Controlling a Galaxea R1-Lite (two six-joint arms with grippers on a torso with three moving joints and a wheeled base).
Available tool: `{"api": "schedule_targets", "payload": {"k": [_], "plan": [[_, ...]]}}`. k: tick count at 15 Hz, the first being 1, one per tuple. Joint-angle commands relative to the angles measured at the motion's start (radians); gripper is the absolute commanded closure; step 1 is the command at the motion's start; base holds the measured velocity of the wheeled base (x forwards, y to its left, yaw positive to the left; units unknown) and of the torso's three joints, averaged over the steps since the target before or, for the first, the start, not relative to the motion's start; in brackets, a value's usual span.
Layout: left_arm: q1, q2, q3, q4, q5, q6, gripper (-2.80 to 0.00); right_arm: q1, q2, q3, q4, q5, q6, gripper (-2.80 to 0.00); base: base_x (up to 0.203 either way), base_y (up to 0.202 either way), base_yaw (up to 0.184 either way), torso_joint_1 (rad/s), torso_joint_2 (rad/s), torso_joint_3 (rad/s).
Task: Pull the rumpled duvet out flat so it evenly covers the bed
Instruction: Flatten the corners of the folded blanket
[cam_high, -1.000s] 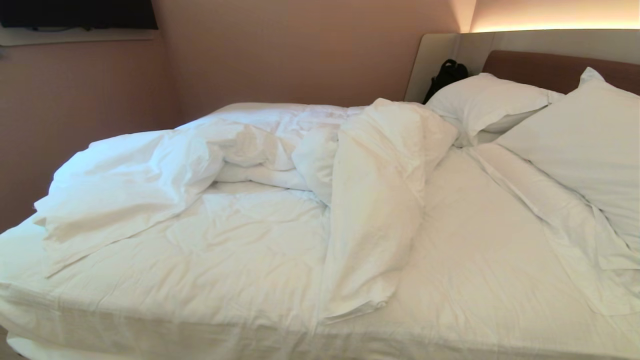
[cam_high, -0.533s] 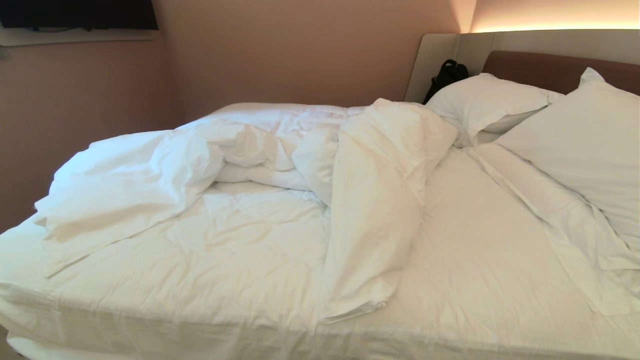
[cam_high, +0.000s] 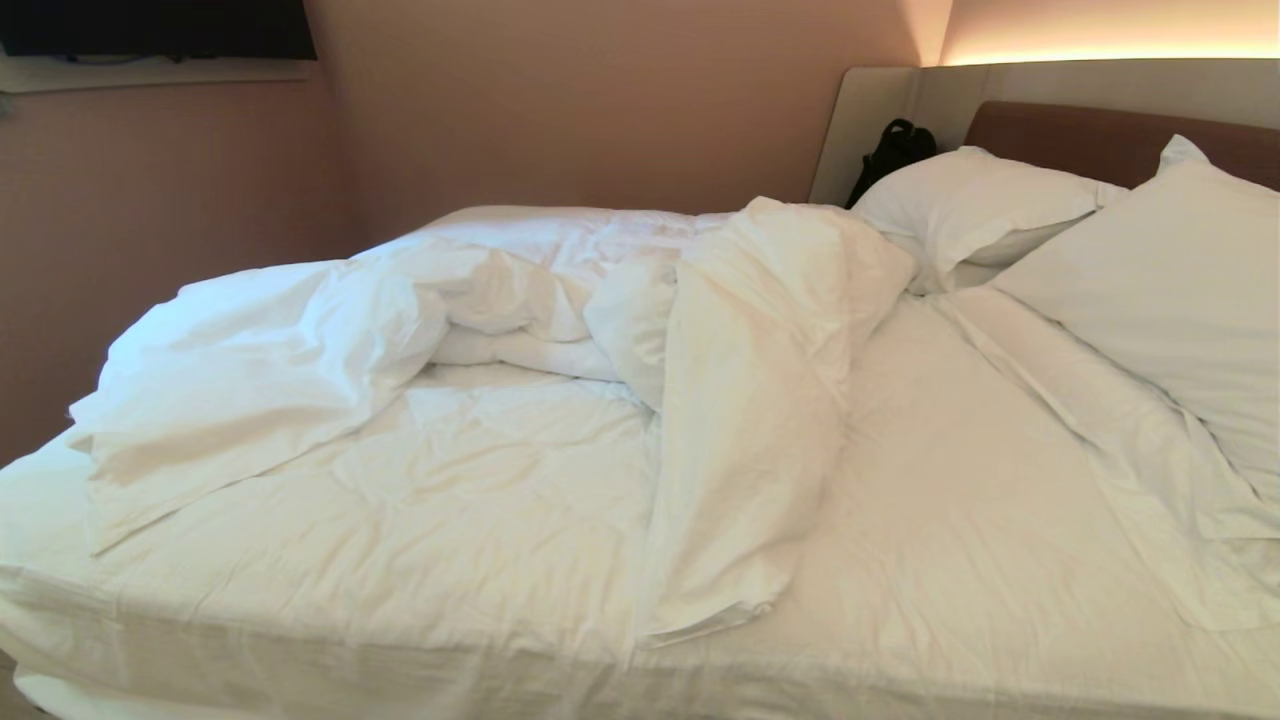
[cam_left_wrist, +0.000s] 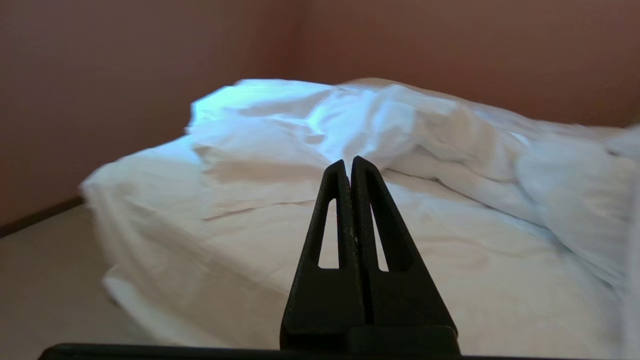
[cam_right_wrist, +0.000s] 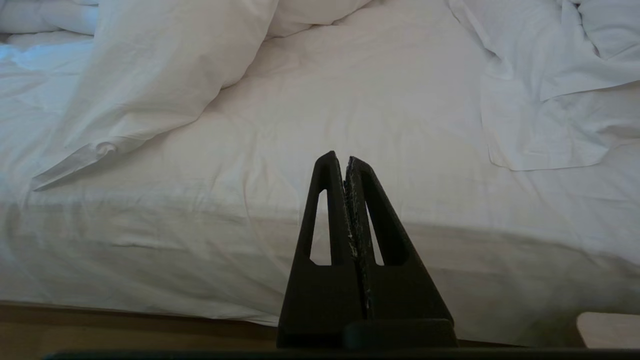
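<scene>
The white duvet (cam_high: 500, 400) lies rumpled over the left half of the bed (cam_high: 950, 480), bunched in thick folds toward the far side, with one long fold (cam_high: 740, 430) running down to the near edge. Bare mattress sheet shows on the right half. Neither arm appears in the head view. My left gripper (cam_left_wrist: 348, 161) is shut and empty, held off the near left part of the bed and pointing at the duvet's folds (cam_left_wrist: 400, 125). My right gripper (cam_right_wrist: 340, 157) is shut and empty in front of the bed's near side, with the duvet's corner (cam_right_wrist: 85, 155) off to one side.
Two white pillows (cam_high: 980, 205) (cam_high: 1170, 290) lean at the brown headboard (cam_high: 1090, 140) on the right, with a loose sheet (cam_high: 1150, 450) below them. A black bag (cam_high: 890, 150) sits behind the far pillow. Walls close in at the left and back. Floor (cam_left_wrist: 45, 280) shows beside the bed's left corner.
</scene>
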Motion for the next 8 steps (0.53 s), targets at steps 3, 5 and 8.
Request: {"api": "schedule_targets", "payload": {"k": [3, 5, 8], "plan": [[-0.033, -0.076, 0.031, 0.112, -0.217, -0.002, 0.00, 0.000, 0.001, 0.000, 0.000, 0.001, 0.000, 0.00, 0.000, 0.000, 0.000, 0.000, 0.00, 0.000], [-0.034, -0.144, 0.080, 0.149, -0.248, -0.002, 0.00, 0.000, 0.001, 0.000, 0.000, 0.001, 0.000, 0.00, 0.000, 0.000, 0.000, 0.000, 0.00, 0.000], [-0.036, -0.231, 0.173, 0.162, -0.270, -0.001, 0.00, 0.000, 0.001, 0.000, 0.000, 0.001, 0.000, 0.00, 0.000, 0.000, 0.000, 0.000, 0.00, 0.000]]}}
